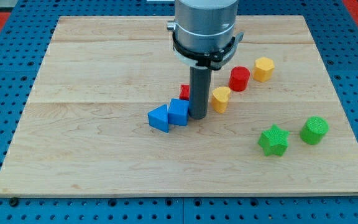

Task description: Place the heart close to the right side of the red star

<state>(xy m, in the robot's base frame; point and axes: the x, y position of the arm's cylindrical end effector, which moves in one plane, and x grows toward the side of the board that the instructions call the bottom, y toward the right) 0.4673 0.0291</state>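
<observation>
My tip [198,116] rests on the wooden tabletop [92,155] near its middle, at the lower end of the dark rod [199,93], which hangs from the grey arm housing [204,28] at the far edge of the view. This arm carries no fingers, so there is nothing to be wide, narrow or holding; the rod alone meets the blocks.

The yellow heart [220,98] lies just to the right of the rod and slightly farther back than the tip, very close to it; whether the two touch I cannot tell. The red star [184,92] is mostly hidden behind the rod, with only a small red part showing on the rod's left side, so the rod stands between the star and the heart.

Just left of the tip sits the blue cube [178,112], apparently against the rod, and touching its left side is the blue triangular block [159,117].

To the right and farther back stand the red cylinder [239,78] and, beyond it, the yellow hexagonal block [263,68], near each other but apart. Nearer and well to the right, the green star [273,140] and the green cylinder [314,130] sit side by side.
</observation>
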